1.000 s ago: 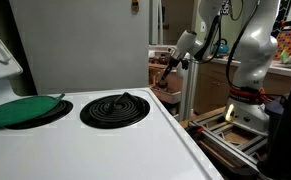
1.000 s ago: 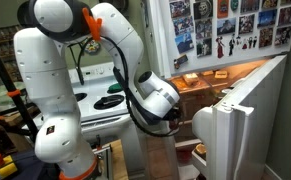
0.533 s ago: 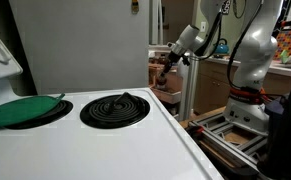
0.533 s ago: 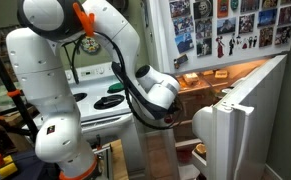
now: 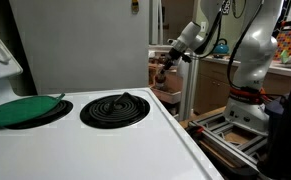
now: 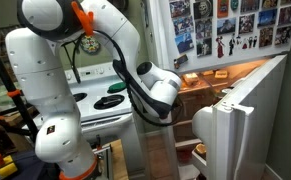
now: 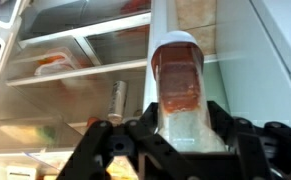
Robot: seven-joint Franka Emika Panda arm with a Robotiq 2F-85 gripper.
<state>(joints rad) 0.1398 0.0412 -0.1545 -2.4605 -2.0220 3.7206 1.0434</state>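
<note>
Grip confirmed: the gripper (image 7: 181, 128) is closed on the lower body of a clear, white-capped container (image 7: 177, 80), held before the refrigerator shelves (image 7: 75, 62), its long axis running straight out from the wrist, cap end pointing mostly downward.

The white stove top (image 5: 135, 150) carries a green lid (image 5: 23, 110) at nine o'clock and a black coil burner (image 5: 117, 108) near its centre. In the wrist view, a fridge shelf (image 7: 85, 75) bears a red-topped tub (image 7: 53, 64) at ten o'clock.
</note>
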